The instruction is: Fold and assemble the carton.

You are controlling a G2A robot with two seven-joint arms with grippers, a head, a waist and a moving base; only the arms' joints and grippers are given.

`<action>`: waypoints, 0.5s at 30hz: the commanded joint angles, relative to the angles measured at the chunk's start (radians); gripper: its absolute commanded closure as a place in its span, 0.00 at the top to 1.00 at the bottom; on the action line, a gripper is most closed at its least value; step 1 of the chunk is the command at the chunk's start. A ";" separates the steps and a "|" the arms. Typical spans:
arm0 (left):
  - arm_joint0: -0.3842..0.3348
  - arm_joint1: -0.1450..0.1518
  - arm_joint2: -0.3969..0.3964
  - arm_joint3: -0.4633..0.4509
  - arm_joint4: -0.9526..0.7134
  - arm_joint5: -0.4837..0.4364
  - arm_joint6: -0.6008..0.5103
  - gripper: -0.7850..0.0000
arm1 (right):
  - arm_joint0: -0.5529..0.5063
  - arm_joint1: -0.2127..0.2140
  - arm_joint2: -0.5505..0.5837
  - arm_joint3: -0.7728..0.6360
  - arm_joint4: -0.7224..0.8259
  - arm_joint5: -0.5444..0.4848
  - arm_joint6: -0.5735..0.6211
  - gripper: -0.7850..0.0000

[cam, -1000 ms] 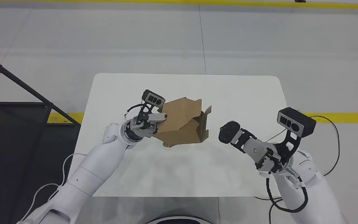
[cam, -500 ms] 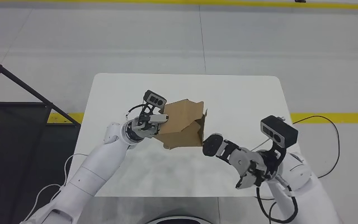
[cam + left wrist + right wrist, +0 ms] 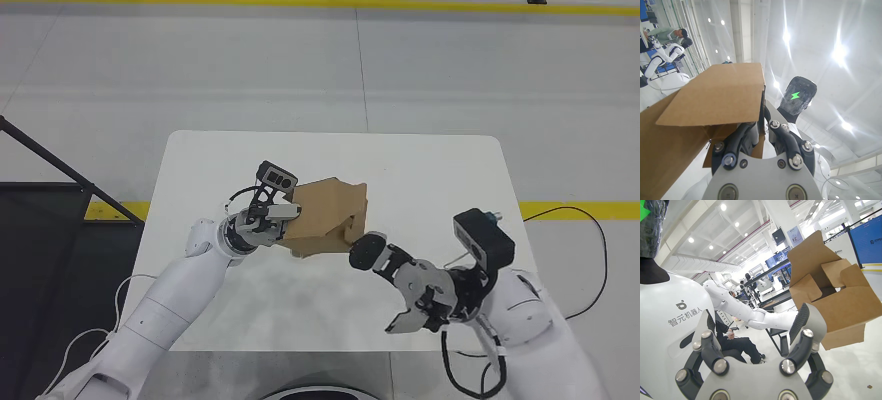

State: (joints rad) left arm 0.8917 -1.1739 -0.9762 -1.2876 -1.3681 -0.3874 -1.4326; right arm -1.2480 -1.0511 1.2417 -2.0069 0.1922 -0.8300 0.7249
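- We find the left gripper (image 3: 762, 121) pressed together on a wall edge of the carton (image 3: 325, 215); the cardboard edge passes between its fingers.
- We find the right gripper (image 3: 388, 285) spread wide, pinching nothing. One ribbed pad (image 3: 800, 321) lies against the carton's lower right corner in the top view, and the other finger stands well apart, toward the lower right of the frame.
- Edges and room: the carton sits left of centre over the table (image 3: 440, 170). Bare white tabletop lies open on every side, widest toward the upper right. The table's edges are well apart from both grippers.
- Container: in the right wrist view the carton's end faces the camera. A large flap stands open and the small flaps (image 3: 831, 275) are folded inward, with a dark gap between them. We cannot tell what is inside.
- Position: the carton lies between the two grippers, gripped on its left side and touched at its right corner. It is held clear of the table.
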 commanded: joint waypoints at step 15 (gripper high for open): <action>0.000 0.000 0.000 0.000 0.000 0.000 0.000 0.00 | -0.009 -0.009 -0.008 0.003 -0.037 0.015 -0.113 1.00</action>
State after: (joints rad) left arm 0.8917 -1.1739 -0.9762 -1.2876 -1.3681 -0.3874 -1.4326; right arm -1.2580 -1.0602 1.2370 -2.0054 0.1394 -0.8186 0.6047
